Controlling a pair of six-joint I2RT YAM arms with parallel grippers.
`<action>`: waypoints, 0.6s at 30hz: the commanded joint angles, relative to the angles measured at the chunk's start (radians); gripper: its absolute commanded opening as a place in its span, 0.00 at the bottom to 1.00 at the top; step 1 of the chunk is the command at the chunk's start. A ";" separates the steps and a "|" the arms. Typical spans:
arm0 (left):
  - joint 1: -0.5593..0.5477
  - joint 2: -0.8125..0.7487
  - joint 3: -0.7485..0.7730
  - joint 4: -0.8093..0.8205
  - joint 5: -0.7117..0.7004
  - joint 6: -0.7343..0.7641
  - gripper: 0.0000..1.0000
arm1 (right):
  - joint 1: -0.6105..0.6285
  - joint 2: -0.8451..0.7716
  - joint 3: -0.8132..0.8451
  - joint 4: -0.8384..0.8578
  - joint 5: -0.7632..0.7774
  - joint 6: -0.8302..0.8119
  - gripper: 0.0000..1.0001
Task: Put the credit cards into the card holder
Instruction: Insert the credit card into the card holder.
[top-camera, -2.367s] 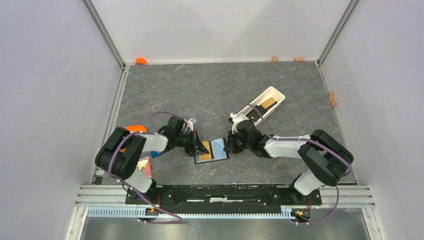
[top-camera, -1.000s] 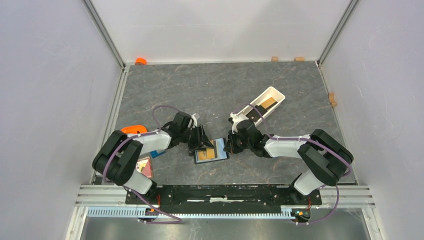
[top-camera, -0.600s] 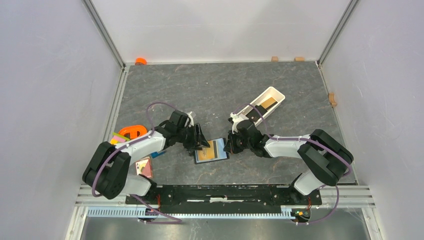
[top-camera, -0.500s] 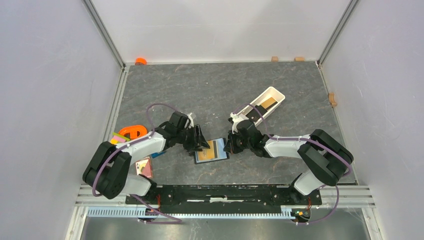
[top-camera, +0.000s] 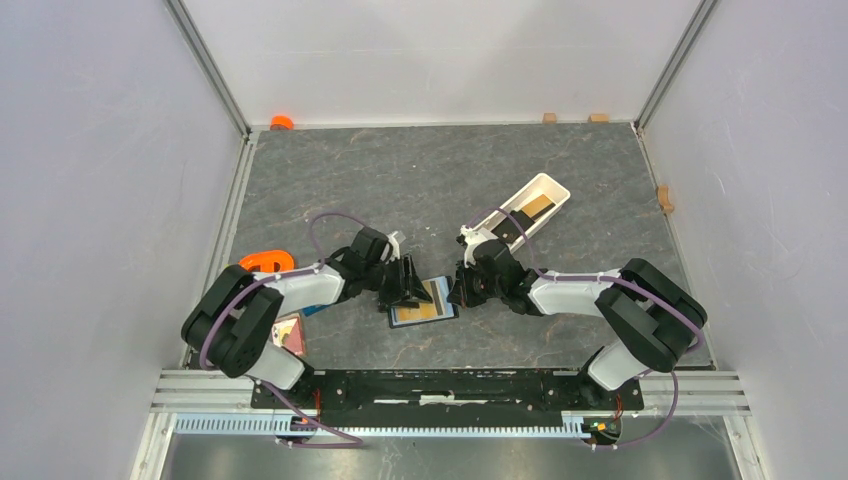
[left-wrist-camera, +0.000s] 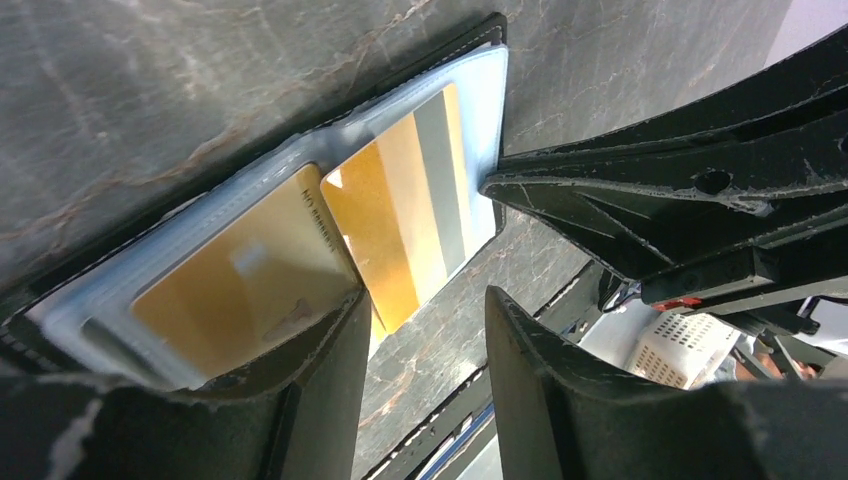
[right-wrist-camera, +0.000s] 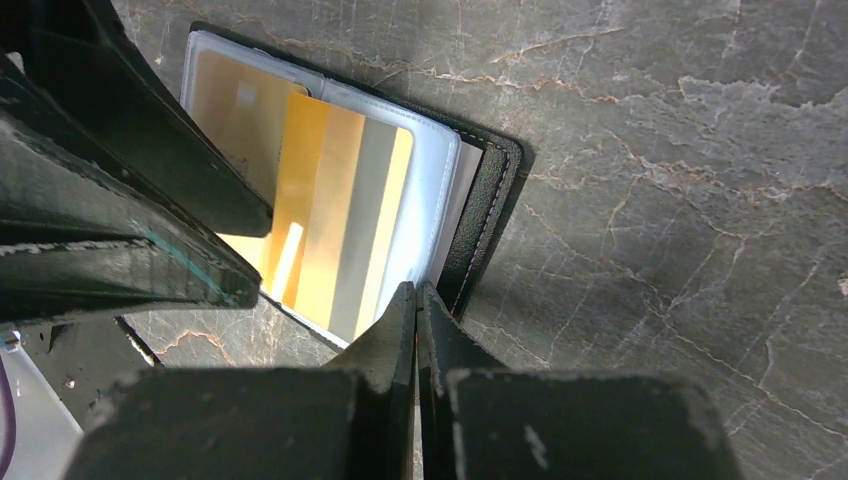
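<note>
The black card holder (top-camera: 443, 312) lies open on the table between the two arms. Its clear pockets hold tan-orange credit cards: one (left-wrist-camera: 240, 290) lies fully in a pocket, and a striped one (left-wrist-camera: 410, 200) lies across the clear sleeve beside it. My left gripper (top-camera: 405, 285) is open over the holder's left half. One of its fingertips (left-wrist-camera: 335, 330) rests at the edge of the tan card, and part of the striped card and some bare table show between the jaws (left-wrist-camera: 425, 310). My right gripper (right-wrist-camera: 415, 292) is shut, with its tips down on the holder's right edge (right-wrist-camera: 490, 210).
A long white tray (top-camera: 551, 187) with a tan and a black piece stands at the back right, behind the right arm. An orange object (top-camera: 262, 262), a pink rectangle (top-camera: 288, 335) and a small blue piece (top-camera: 313, 309) lie by the left arm. Small wooden blocks (top-camera: 664, 197) sit at the walls.
My left gripper drew back to the left, then came right again over the holder with its jaws wider. The right arm has not moved.
</note>
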 joint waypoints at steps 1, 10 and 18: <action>-0.032 0.049 0.029 0.040 -0.014 -0.030 0.52 | 0.002 0.009 -0.031 -0.045 0.044 -0.018 0.00; -0.052 0.071 0.067 0.060 -0.034 -0.045 0.51 | 0.002 -0.028 -0.043 -0.036 0.039 -0.001 0.06; -0.085 0.106 0.089 0.129 -0.029 -0.081 0.49 | 0.002 -0.056 -0.054 -0.037 0.052 0.012 0.22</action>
